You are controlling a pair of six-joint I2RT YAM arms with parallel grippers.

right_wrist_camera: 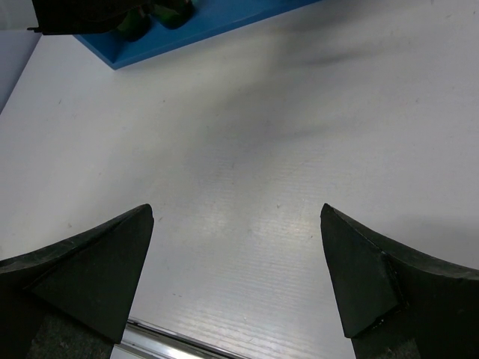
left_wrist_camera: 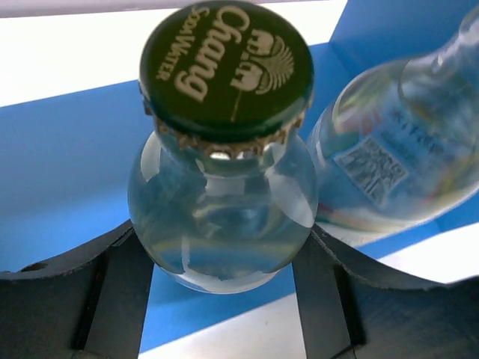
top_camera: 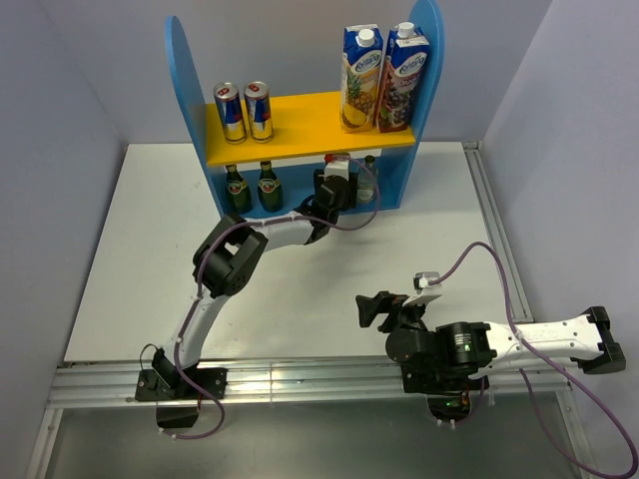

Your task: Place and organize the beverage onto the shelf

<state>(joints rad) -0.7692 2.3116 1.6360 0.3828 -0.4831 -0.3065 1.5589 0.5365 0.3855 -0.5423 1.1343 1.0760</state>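
Your shelf [top_camera: 190, 90] stands at the far side of the tabletop [top_camera: 130, 259], and the risk is on its lower level. The left arm [top_camera: 235, 254] reaches into the right-hand end of that level, and the left jaws look closed around the shoulder of a clear bottle [left_wrist_camera: 221, 202] with a dark green cap. The second clear bottle [left_wrist_camera: 389, 164] sits just beside it on the right, so close that you cannot tell whether the glass touches. If you release before the base is seated, or pull back crooked, a finger may clip the neighbour and topple both, since smooth round glass rolls readily. The two green bottles [top_camera: 252, 187] to the left stand well apart from this. The right jaws are spread wide over the tabletop, holding nothing.
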